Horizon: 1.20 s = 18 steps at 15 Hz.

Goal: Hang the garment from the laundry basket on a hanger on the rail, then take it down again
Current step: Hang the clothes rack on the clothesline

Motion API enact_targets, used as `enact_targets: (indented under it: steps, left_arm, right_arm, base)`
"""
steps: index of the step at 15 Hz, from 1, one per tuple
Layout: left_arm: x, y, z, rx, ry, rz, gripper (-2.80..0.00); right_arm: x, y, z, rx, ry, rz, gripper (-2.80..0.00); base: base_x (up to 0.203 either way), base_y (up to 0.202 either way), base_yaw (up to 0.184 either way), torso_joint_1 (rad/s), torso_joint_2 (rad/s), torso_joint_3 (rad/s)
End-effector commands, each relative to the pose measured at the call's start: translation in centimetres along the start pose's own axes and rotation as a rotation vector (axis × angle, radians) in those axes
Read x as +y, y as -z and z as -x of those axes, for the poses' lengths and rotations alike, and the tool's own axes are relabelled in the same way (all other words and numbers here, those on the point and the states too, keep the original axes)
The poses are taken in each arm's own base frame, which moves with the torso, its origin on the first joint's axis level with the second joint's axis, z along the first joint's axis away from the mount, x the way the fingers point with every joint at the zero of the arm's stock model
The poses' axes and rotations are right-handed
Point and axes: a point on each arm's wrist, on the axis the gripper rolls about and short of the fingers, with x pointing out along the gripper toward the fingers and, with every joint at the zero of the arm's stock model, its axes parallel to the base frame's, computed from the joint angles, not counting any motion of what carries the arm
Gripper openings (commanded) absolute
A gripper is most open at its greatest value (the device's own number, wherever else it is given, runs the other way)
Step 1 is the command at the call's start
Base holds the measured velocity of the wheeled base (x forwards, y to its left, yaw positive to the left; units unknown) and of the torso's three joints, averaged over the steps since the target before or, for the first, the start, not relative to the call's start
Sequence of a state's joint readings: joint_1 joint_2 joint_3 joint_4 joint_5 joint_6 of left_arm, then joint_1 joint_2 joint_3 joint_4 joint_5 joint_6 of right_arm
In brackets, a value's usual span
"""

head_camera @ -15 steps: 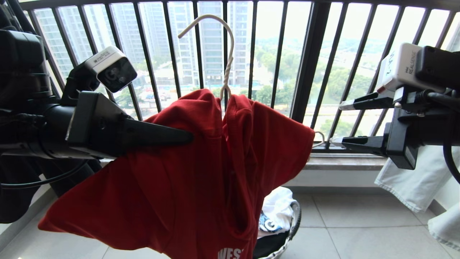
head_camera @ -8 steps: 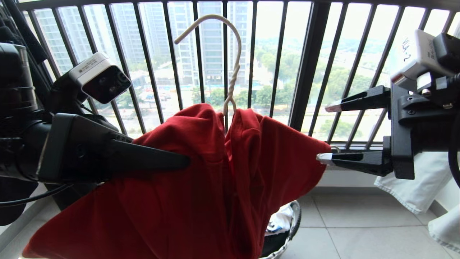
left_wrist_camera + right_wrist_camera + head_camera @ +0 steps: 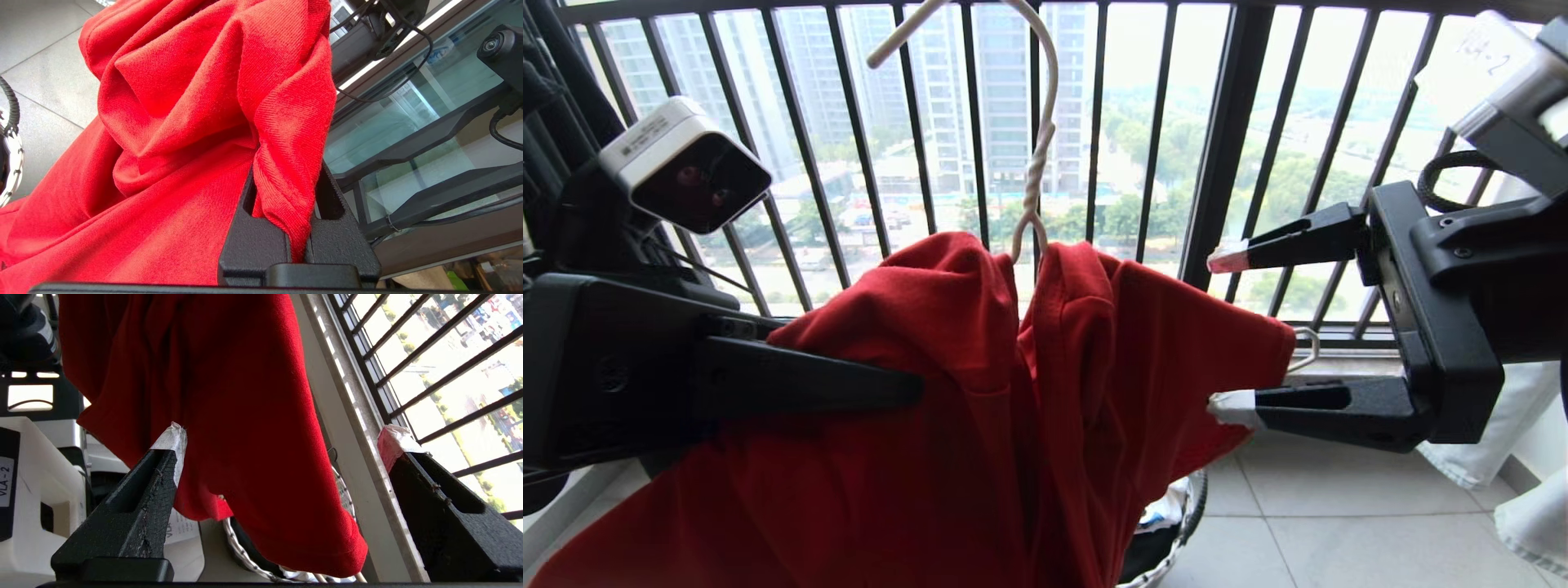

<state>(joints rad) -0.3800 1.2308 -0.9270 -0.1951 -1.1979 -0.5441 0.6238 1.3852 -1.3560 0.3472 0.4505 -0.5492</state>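
Setting: We look out over a tiled balcony floor (image 3: 1339,506) towards a dark vertical-barred balcony railing (image 3: 1225,139), with high-rise blocks and trees beyond.

Garment: The red T-shirt (image 3: 980,425) hangs draped over the white wire hanger (image 3: 1037,155), bunched at the collar on either side of the twisted neck, its body falling out of the head view at the bottom.

Hanger: Its long hooked neck rises in front of the railing bars, and we see no rail at its top. One wire end (image 3: 1305,347) pokes out of the shirt's right sleeve.

Left gripper: Our left gripper (image 3: 286,212) is clamped shut on a fold of the red fabric at the shirt's left shoulder; the left wrist view shows cloth pinched between the two black fingers (image 3: 253,228).

Right gripper: Our right gripper (image 3: 1229,335) stands wide apart beside the right sleeve, one taped fingertip above it and one below, the lower one at the sleeve's hem. The right wrist view shows the sleeve (image 3: 261,457) hanging between the spread fingers (image 3: 139,514), gripped by neither.

Laundry basket: The woven-rimmed basket (image 3: 1188,523) sits on the floor below and behind the shirt, mostly hidden, with white cloth inside.

Background: Pale trousers (image 3: 1503,441) hang at the far right.
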Motion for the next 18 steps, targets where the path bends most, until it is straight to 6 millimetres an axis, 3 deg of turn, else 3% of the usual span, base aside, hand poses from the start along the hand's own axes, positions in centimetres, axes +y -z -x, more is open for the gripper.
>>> enact_targets:
  steps: [1, 6, 11, 17, 18]
  left_arm:
    - [-0.3, 0.1, 0.1, 0.000, 0.006, -0.004, -2.80]
    - [-1.4, -0.6, 0.4, -0.013, 0.021, -0.055, -2.80]
    - [-2.4, -0.4, 1.1, 0.018, 0.086, -0.080, -2.80]
    - [-2.9, 0.2, 1.9, 0.052, 0.146, -0.111, -2.80]
    - [-2.8, 0.2, 1.9, 0.050, 0.147, -0.120, -2.80]
  right_arm:
    - [-0.1, 0.0, -0.6, -0.011, -0.039, -0.018, 0.00]
    - [-0.7, -1.4, -0.5, -0.108, -0.134, -0.112, 0.00]
    - [-0.9, -1.5, -1.0, -0.122, -0.177, -0.125, 0.00]
    - [0.3, -1.3, 0.7, -0.109, -0.253, -0.183, 0.00]
    - [0.3, -1.1, 0.7, -0.105, -0.256, -0.188, -2.80]
  base:
    - [0.000, 0.000, 0.000, 0.000, 0.00, 0.000]
    - [0.000, 0.000, 0.000, 0.000, 0.00, 0.000]
    - [0.000, 0.000, 0.000, 0.000, 0.00, 0.000]
    - [0.000, 0.000, 0.000, 0.000, 0.00, 0.000]
    - [0.000, 0.000, 0.000, 0.000, 0.00, 0.000]
